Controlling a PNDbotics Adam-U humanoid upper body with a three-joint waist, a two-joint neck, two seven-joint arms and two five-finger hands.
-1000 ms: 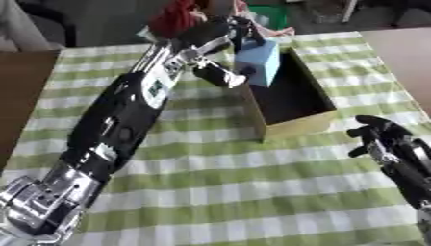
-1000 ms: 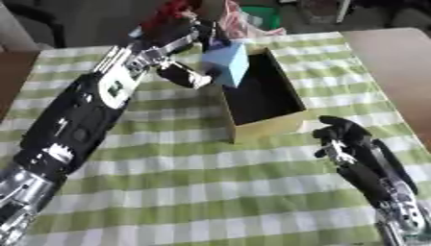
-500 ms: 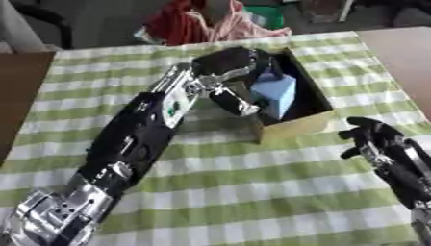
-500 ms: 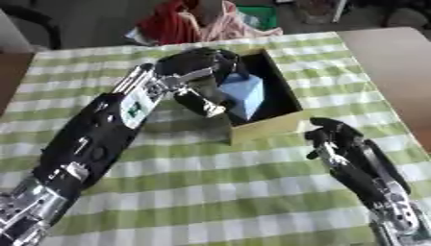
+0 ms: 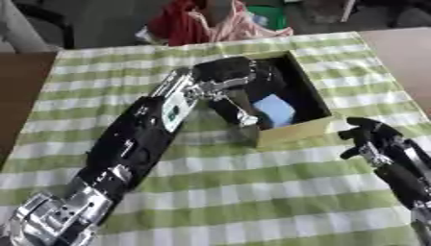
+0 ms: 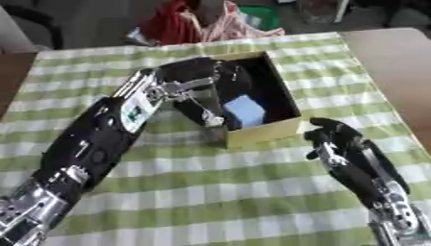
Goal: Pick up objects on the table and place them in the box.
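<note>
An open cardboard box [image 5: 290,135] with a dark inside stands on the checked cloth right of centre. A light blue block [image 5: 274,110] sits low inside it, near the front wall. My left arm comes in from the lower left and my left hand [image 5: 224,72] reaches over the box's left wall. Its thumb lies along the block's left edge and its dark fingers curl above the block, but it is opening to let go of the block. My right hand [image 6: 335,140] rests open just right of the box's front corner, touching nothing.
A green-and-white checked cloth [image 5: 252,192] covers the table, with bare brown wood [image 5: 404,53] at the far right. A red and pink bundle [image 5: 206,24] and something green [image 5: 271,17] lie beyond the far edge.
My left hand has carried the blue block from above the box's far-left rim down into the box. The right hand has barely moved.
</note>
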